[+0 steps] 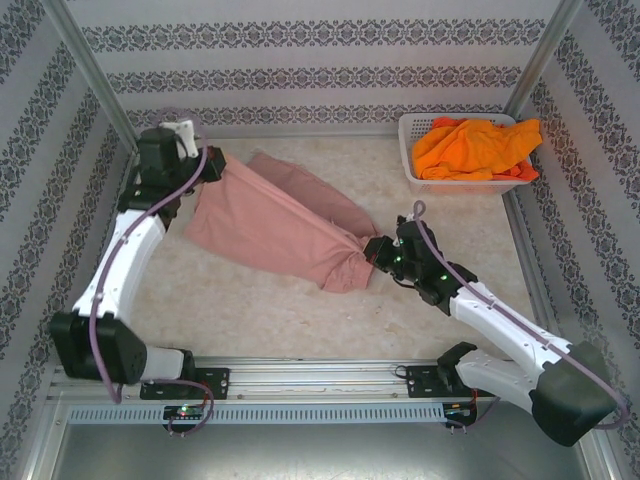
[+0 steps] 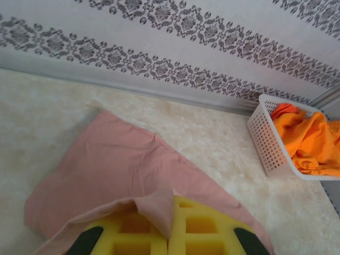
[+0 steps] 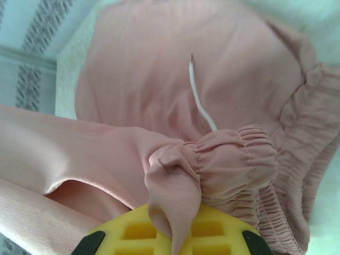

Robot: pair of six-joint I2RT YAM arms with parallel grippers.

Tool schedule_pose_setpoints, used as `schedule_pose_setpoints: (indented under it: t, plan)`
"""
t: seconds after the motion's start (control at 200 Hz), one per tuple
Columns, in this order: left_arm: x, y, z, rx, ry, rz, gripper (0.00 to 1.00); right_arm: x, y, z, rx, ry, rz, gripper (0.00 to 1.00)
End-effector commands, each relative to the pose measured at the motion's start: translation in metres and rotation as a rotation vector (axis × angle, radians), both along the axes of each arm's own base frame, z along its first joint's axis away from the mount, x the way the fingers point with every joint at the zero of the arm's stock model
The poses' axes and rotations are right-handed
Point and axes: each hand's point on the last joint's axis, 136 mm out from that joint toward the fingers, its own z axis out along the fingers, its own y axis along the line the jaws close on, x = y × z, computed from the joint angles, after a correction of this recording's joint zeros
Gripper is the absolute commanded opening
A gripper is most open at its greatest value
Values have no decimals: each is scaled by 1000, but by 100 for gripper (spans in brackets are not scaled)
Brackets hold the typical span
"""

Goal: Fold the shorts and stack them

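Pale cream-mottled tabletop (image 1: pixel 300 320), matte, a bit fuzzy-looking in the left wrist view. Boxed in on three sides by white wallpaper (image 1: pixel 300 35) with bands of dark floral print. Aluminium posts (image 1: pixel 90 72) running up at the upper corners. Slotted rail (image 1: pixel 320 370) across the bottom of the top view, both arm bases bolted to it.

Centre of the top view: dusty pink shorts (image 1: pixel 280 225), drawn out on a diagonal from upper left to centre right. Held up off the table at both ends.

Upper-left end: clamped by the left gripper (image 1: pixel 208 166), yellow pads (image 2: pixel 204 228) pressed together on a fold of the pink fabric.

Lower-right end: clamped by the right gripper (image 1: pixel 373 252), pressed together on the bunched elastic waistband (image 3: pixel 234 154). White drawstring (image 3: pixel 199 98) loose across the cloth just above the pinch.

Upper right corner: white mesh basket (image 1: pixel 450 185) close to the back wall, well apart from the pink shorts. Inside it, orange shorts (image 1: pixel 475 148), heaped and spilling over the right rim. Can't tell whether one garment or more.
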Motion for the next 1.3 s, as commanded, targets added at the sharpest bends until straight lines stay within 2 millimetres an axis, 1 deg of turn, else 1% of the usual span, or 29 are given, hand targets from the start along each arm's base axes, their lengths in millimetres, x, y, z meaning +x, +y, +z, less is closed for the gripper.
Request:
schedule_pose_setpoints:
  t: [0.0,0.03,0.125,0.185,0.27,0.35,0.435,0.48,0.5,0.53,0.54,0.59,0.609,0.689,0.709,0.729,0.734,0.799,0.884,0.949,0.999,1.004,1.019,1.039,1.074,1.144,1.219,1.279,1.294]
  plan:
    - [47,26,57,91,-213,120,0,6,-43,-21,-72,94,-173,5]
    - [56,23,59,90,-218,112,0,9,-48,-21,-68,97,-194,5]
    - [87,11,53,89,-196,87,0,18,-57,-22,-56,98,-244,7]
    - [105,4,48,79,-184,74,0,24,-58,-22,-58,107,-248,11]
    - [125,-6,37,57,-147,50,0,32,-55,-21,-55,124,-228,12]
    - [134,-14,36,42,-130,17,0,42,-51,-12,-43,109,-201,6]
    - [132,-9,52,71,-169,35,0,58,-48,9,-53,57,-164,3]
    - [129,-3,66,99,-204,58,0,71,-49,26,-80,10,-138,0]
    - [127,-1,74,114,-221,67,0,75,-49,31,-88,-3,-132,0]
    - [124,4,84,137,-240,81,0,88,-51,45,-108,-42,-118,0]
    - [122,6,88,144,-246,88,0,89,-51,46,-112,-44,-114,0]
    - [117,13,106,174,-270,104,0,114,-47,76,-124,-125,-74,0]
    - [114,16,114,183,-279,110,0,120,-46,79,-130,-134,-62,0]
    - [108,36,140,194,-300,158,0,156,-36,122,-133,-231,-8,0]
    - [107,41,145,193,-303,168,0,168,-32,137,-130,-267,12,0]
    - [105,46,151,193,-309,179,0,176,-30,145,-127,-288,24,0]
    - [105,48,154,193,-311,183,0,180,-28,152,-124,-306,32,0]
    - [99,66,173,197,-327,225,0,208,-16,194,-102,-409,73,0]
    - [83,94,207,196,-377,294,0,230,4,251,-43,-542,150,0]
    - [65,110,241,178,-446,327,0,238,19,295,18,-639,211,0]
    - [47,116,270,163,-519,337,0,238,26,327,61,-713,252,0]
    - [45,116,273,162,-526,338,0,238,26,327,61,-713,252,0]
    - [40,116,281,159,-548,337,0,237,27,339,73,-741,261,0]
    - [31,117,293,160,-581,340,0,237,28,347,83,-759,268,0]
    - [15,114,312,167,-636,337,0,235,28,368,101,-814,282,0]
    - [-17,101,343,184,-737,295,0,229,24,396,122,-898,311,0]
    - [-48,86,359,194,-805,236,0,223,17,410,127,-947,347,0]
    - [-68,74,355,198,-841,186,0,218,14,410,119,-961,387,0]
    - [-71,71,351,197,-847,175,0,218,14,408,117,-957,398,0]
